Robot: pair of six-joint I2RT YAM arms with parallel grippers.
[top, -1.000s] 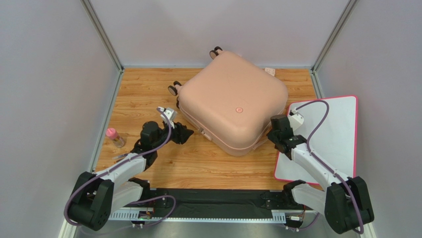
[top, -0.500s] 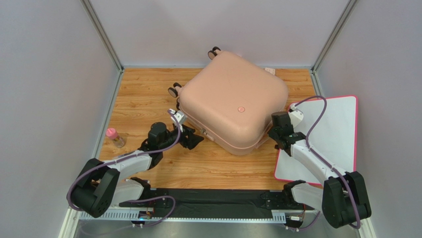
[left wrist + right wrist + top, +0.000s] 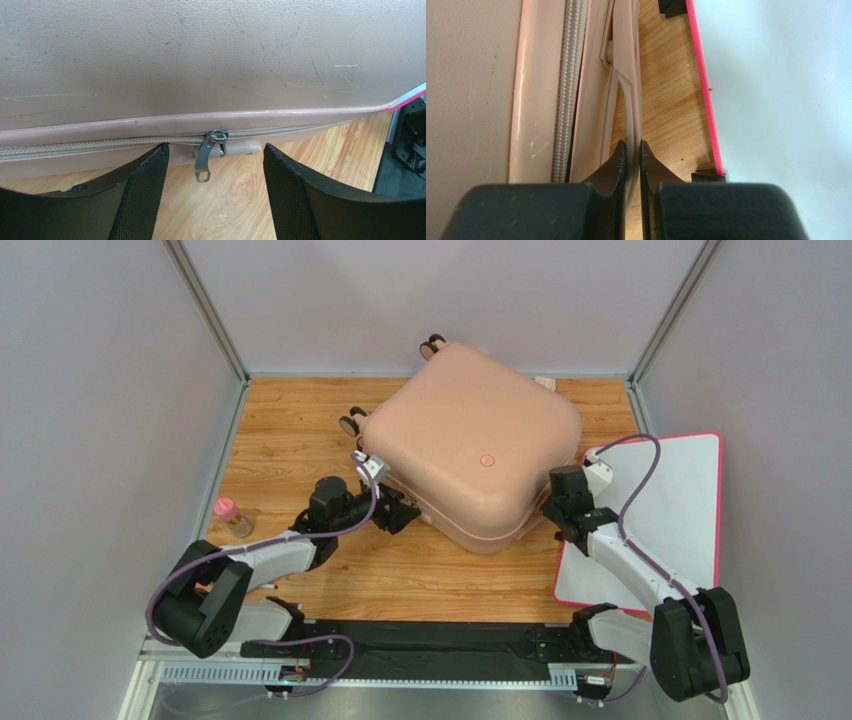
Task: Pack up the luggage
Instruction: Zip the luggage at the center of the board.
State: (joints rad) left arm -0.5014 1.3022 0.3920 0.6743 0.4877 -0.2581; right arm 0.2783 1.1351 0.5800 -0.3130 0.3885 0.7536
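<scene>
The luggage (image 3: 470, 445), a pale pink hard-shell case, lies closed on the wooden table with its wheels toward the back left. My left gripper (image 3: 396, 510) stands open at its near-left edge. In the left wrist view the metal zipper pull (image 3: 205, 161) hangs from the zipper between the two fingers of that gripper (image 3: 215, 150), touching neither. My right gripper (image 3: 553, 512) is at the case's right side. In the right wrist view this gripper (image 3: 632, 150) is shut on the thin pink side handle (image 3: 628, 100) of the luggage (image 3: 471, 90).
A small bottle with a pink cap (image 3: 232, 517) stands near the table's left edge. A flat white board with a pink rim (image 3: 670, 520) lies to the right, under my right arm. Grey walls close in on three sides.
My left arm has moved right, up to the luggage's near-left edge, and its jaws have opened wider. The right gripper has stayed shut at the case's right side.
</scene>
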